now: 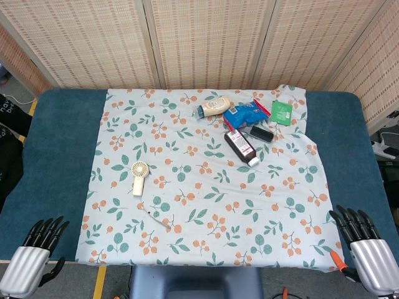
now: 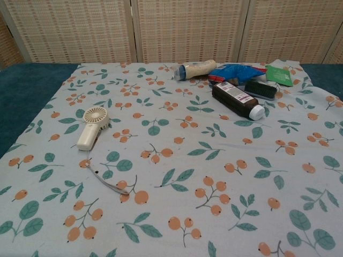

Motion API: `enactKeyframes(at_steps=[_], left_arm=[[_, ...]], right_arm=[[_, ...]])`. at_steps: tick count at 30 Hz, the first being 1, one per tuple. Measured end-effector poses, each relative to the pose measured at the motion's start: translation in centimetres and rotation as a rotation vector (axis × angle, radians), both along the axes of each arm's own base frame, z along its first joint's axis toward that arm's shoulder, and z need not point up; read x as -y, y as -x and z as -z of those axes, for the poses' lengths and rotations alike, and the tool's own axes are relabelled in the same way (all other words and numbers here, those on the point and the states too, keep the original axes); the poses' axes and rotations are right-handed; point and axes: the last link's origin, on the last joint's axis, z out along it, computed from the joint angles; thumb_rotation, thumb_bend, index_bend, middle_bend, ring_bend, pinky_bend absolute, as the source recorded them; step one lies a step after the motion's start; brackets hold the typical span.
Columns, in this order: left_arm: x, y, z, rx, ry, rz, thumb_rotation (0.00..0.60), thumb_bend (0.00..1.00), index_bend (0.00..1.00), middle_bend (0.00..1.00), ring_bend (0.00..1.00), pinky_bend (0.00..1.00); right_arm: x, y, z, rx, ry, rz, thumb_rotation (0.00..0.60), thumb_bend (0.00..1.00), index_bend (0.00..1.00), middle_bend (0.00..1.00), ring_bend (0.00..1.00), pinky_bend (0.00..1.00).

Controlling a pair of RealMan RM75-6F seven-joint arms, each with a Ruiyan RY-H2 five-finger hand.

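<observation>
Two hands lie at the near corners of the bench [image 1: 62, 156], seen only in the head view: the left hand [image 1: 34, 255] at the lower left, the right hand [image 1: 368, 249] at the lower right, each with dark fingers stretched forward and slightly apart, holding nothing and touching none of the objects. A floral cloth [image 1: 206, 193] covers the middle of the blue bench top. Nearest the left hand, though well apart from it, is a cream handheld fan [image 1: 138, 176], lying flat on the left part of the cloth with its round head pointing away from the robot; a thin wrist cord [image 1: 156, 218] trails from its handle toward the near edge. At the far right of the cloth a cluster of articles lies close together: a beige tube-shaped bottle [image 1: 215, 107] on its side, a blue packet [image 1: 245, 113] just beside it, a dark bottle with a white cap [image 1: 241, 147] lying nearer the robot, a small black case [image 1: 262, 133] beside the packet, and a green sachet [image 1: 282, 111] at the far edge. All of these lie well apart from the right hand. Woven screens [image 1: 206, 37] stand behind the bench.
</observation>
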Motion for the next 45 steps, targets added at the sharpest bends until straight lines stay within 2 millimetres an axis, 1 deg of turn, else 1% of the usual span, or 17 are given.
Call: enactKeyframes(at_steps=[3,6,7,8,9,10,11,12,13,14,16,19,23,28,32,40,45], left_arm=[[-0.1,-0.1,0.5,0.0,0.018,0.004,0.6,0.4,0.0,0.0,0.0,0.09],[-0.8,-0.1,1.5,0.004,0.046,0.025,0.6,0.48,0.0,0.04,0.02,0.19],[-1.2,-0.1,2.0,0.006,0.058,0.036,0.6,0.53,0.0,0.13,0.11,0.31],[-1.6,-0.1,2.5,0.006,0.066,0.045,0.6,0.58,0.0,0.3,0.28,0.5],[-2.1,-0.2,3.0,0.007,0.073,0.055,0.6,0.62,0.0,0.42,0.4,0.64],[-2.7,-0.2,3.8,0.009,0.085,0.064,0.6,0.67,0.0,0.59,0.57,0.82],[-3.1,-0.3,4.3,0.01,0.096,0.068,0.6,0.72,0.0,0.7,0.68,0.93],[-3.7,-0.4,4.9,0.011,0.108,0.073,0.6,0.76,0.0,0.74,0.71,0.96],[-4.5,-0.5,5.7,0.013,0.124,0.078,0.6,0.84,0.0,0.8,0.76,0.99],[-5.1,-0.6,6.4,0.014,0.135,0.08,0.6,0.91,0.0,0.83,0.79,1.0],[-6.6,-0.9,8.1,0.012,0.16,0.081,0.6,0.99,0.0,0.86,0.81,1.0],[-8.5,-1.2,10.4,-0.014,0.197,0.078,0.6,1.0,0.0,0.88,0.82,1.0],[-11.2,-1.8,12.6,-0.029,0.23,0.068,0.6,1.0,0.0,0.88,0.83,1.0],[-14.1,-2.3,13.8,-0.066,0.194,0.094,0.6,1.0,0.0,0.93,0.86,1.0],[-15.8,-2.8,14.7,-0.074,0.188,0.103,0.6,1.0,0.0,0.96,0.89,1.0],[-17.8,-3.3,15.6,-0.095,0.177,0.113,0.6,1.0,0.0,0.97,0.89,1.0],[-18.8,-3.3,15.6,-0.102,0.163,0.103,0.6,1.0,0.0,0.97,0.89,1.0]], right_arm=[[0.0,0.1,0.1,-0.004,-0.002,0.005,0.6,0.21,0.0,0.0,0.0,0.0],[0.2,0.2,0.2,-0.008,0.001,0.009,0.6,0.21,0.0,0.0,0.0,0.0],[0.3,0.2,0.3,-0.007,0.002,0.001,0.6,0.21,0.0,0.0,0.0,0.0],[0.4,0.2,0.3,-0.006,0.004,-0.007,0.6,0.21,0.0,0.0,0.0,0.0],[0.4,0.2,0.4,-0.005,0.006,-0.016,0.6,0.21,0.0,0.0,0.0,0.0],[0.5,0.2,0.6,-0.004,0.009,-0.026,0.6,0.21,0.0,0.0,0.0,0.0],[0.6,0.3,0.7,-0.004,0.012,-0.032,0.6,0.21,0.0,0.0,0.0,0.0],[0.7,0.3,0.8,-0.005,0.015,-0.036,0.6,0.21,0.0,0.0,0.0,0.0],[0.8,0.4,0.9,-0.007,0.017,-0.04,0.6,0.21,0.0,0.0,0.0,0.0],[0.9,0.4,1.0,-0.011,0.018,-0.041,0.6,0.21,0.0,0.0,0.0,0.0],[0.9,0.4,1.2,-0.02,0.018,-0.04,0.6,0.21,0.0,0.0,0.0,0.0],[1.0,0.4,1.5,-0.034,0.022,-0.041,0.6,0.21,0.0,0.0,0.0,0.0],[1.2,0.8,1.6,-0.047,0.028,-0.021,0.6,0.21,0.0,0.0,0.0,0.0],[1.8,1.5,1.8,-0.062,0.025,0.024,0.6,0.21,0.0,0.0,0.0,0.0],[2.2,1.9,2.0,-0.068,0.019,0.052,0.6,0.21,0.0,0.0,0.0,0.0],[2.6,2.1,2.0,-0.074,0.019,0.066,0.6,0.21,0.0,0.0,0.0,0.0],[2.7,2.2,2.1,-0.073,0.015,0.074,0.6,0.21,0.0,0.0,0.0,0.0]])
